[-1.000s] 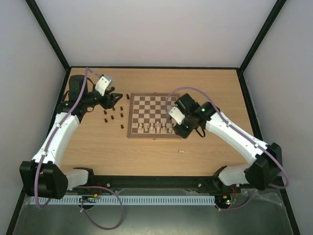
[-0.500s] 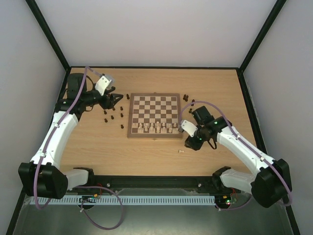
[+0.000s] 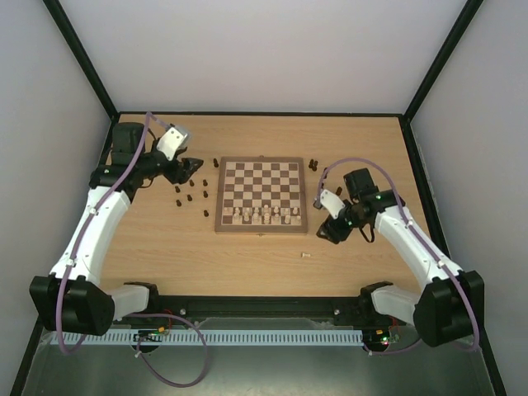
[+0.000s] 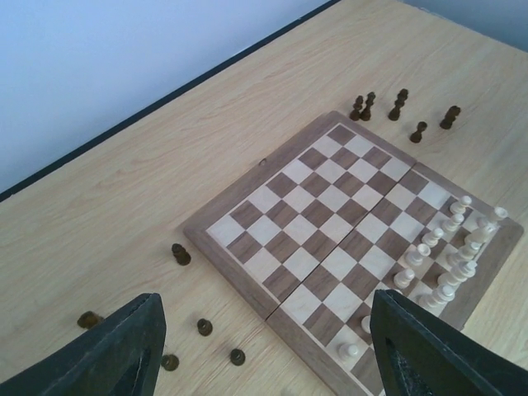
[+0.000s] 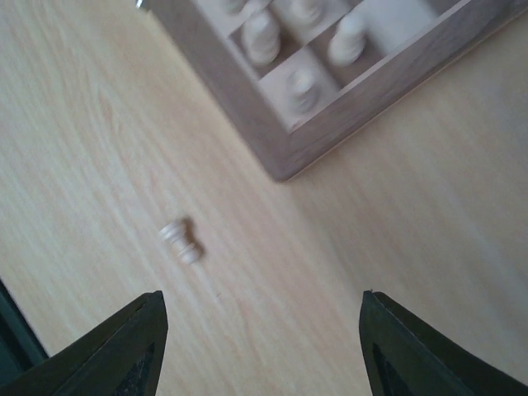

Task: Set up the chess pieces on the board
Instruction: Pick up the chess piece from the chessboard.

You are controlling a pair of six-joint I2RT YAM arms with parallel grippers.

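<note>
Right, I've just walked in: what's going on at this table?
A chess set is being laid out. Pale pieces stand in the board's near rows; the dark pieces are off it, on the table. The left hand hovers open and empty by the dark pieces on the left. The right hand, also open and empty, hangs near a pale piece lying on the table off the board's corner.

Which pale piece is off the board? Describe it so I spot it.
Find the chessboard, then its near right corner. On the tabletop in front of that corner lies one pale piece, apparently on its side. The other loose pieces are dark; the other pale ones stand on the board.
</note>
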